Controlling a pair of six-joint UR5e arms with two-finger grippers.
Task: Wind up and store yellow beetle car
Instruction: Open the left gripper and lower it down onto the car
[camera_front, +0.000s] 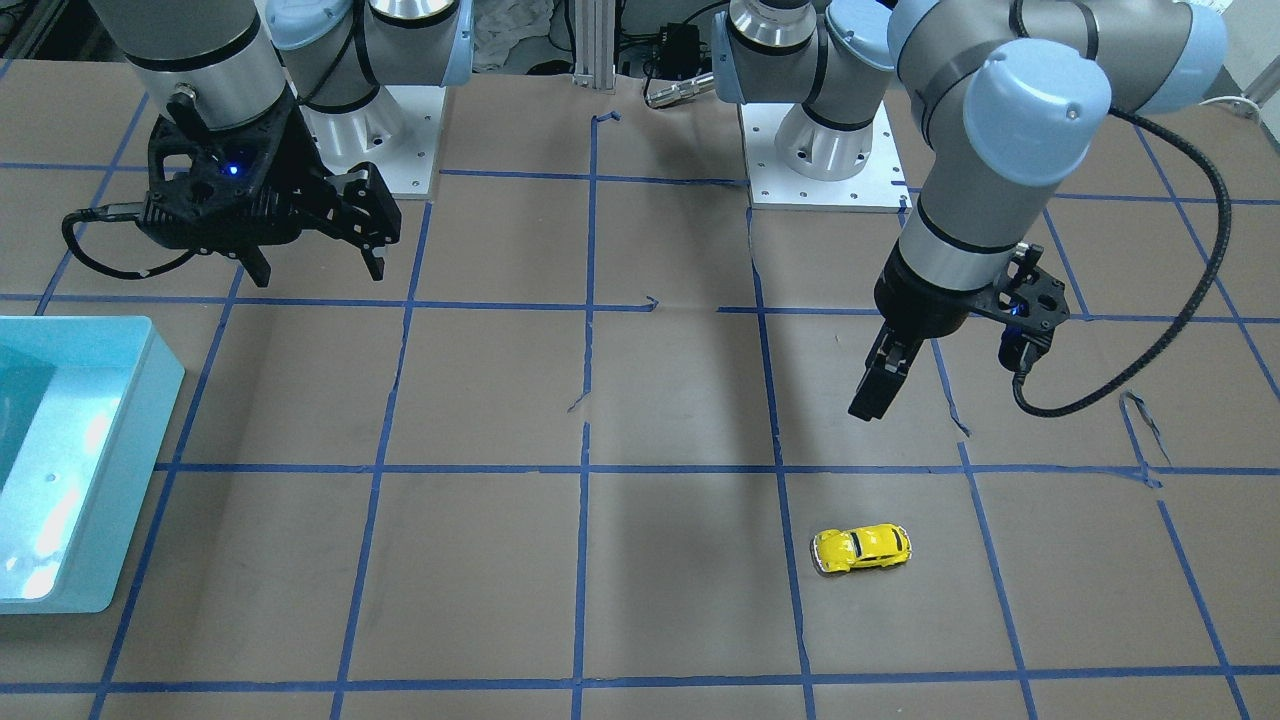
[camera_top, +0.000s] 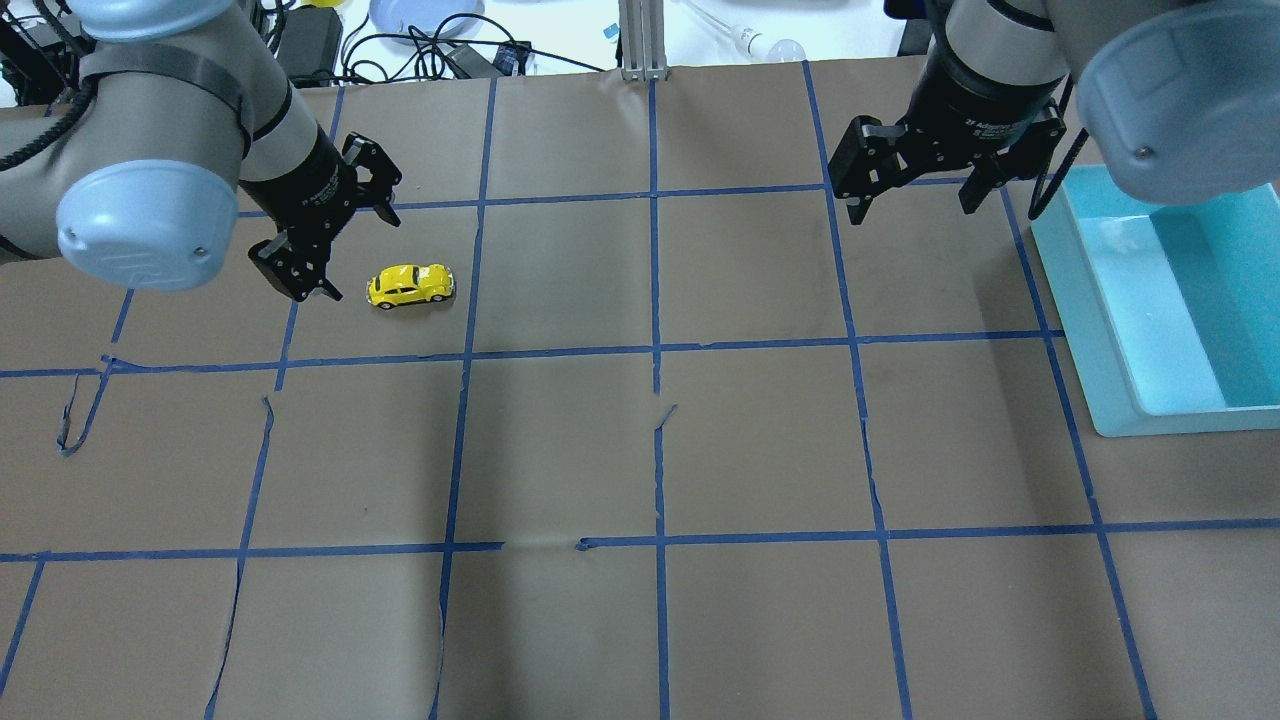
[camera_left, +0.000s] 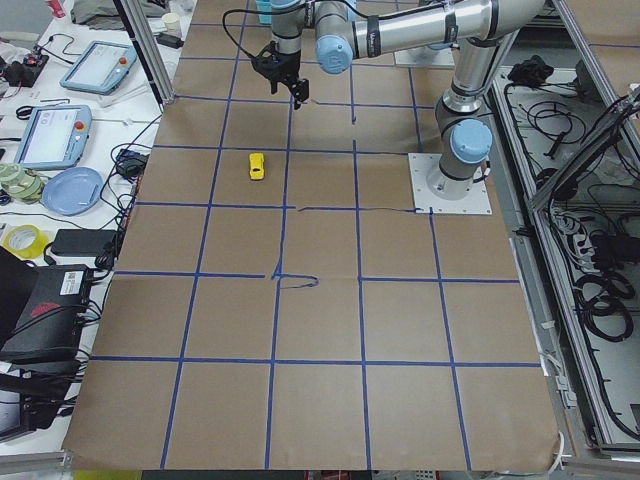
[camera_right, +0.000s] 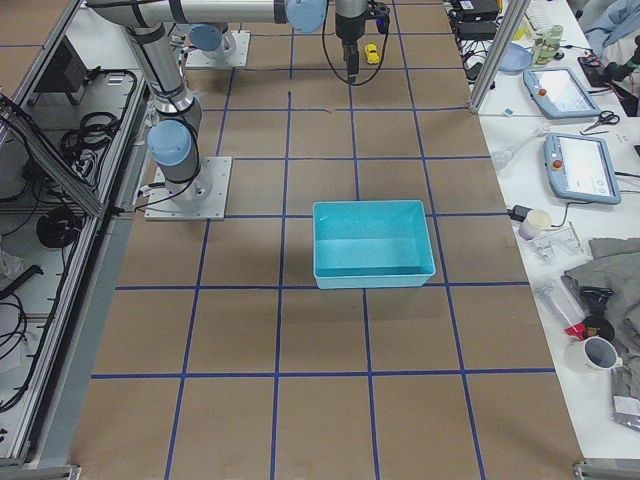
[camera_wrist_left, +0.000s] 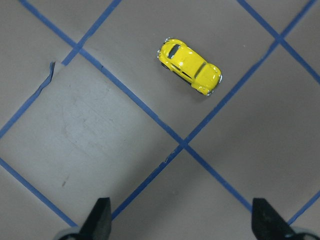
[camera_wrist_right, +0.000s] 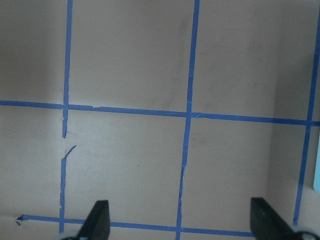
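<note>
The yellow beetle car (camera_top: 410, 285) stands on its wheels on the brown paper table, on my left side. It also shows in the front view (camera_front: 862, 548), the left-side view (camera_left: 257, 166) and the left wrist view (camera_wrist_left: 190, 66). My left gripper (camera_top: 362, 258) is open and empty. It hangs above the table just beside the car, apart from it, as the front view (camera_front: 872, 400) shows. Its fingertips (camera_wrist_left: 100, 216) frame bare paper, with the car ahead of them. My right gripper (camera_top: 912, 210) is open and empty, high over the far right, and holds nothing in its wrist view (camera_wrist_right: 181, 220).
A light-blue open bin (camera_top: 1085, 320) stands on the table's right side, also seen in the front view (camera_front: 150, 420) and the right-side view (camera_right: 372, 205). Blue tape lines grid the paper, with some torn spots. Cables and clutter lie beyond the far edge.
</note>
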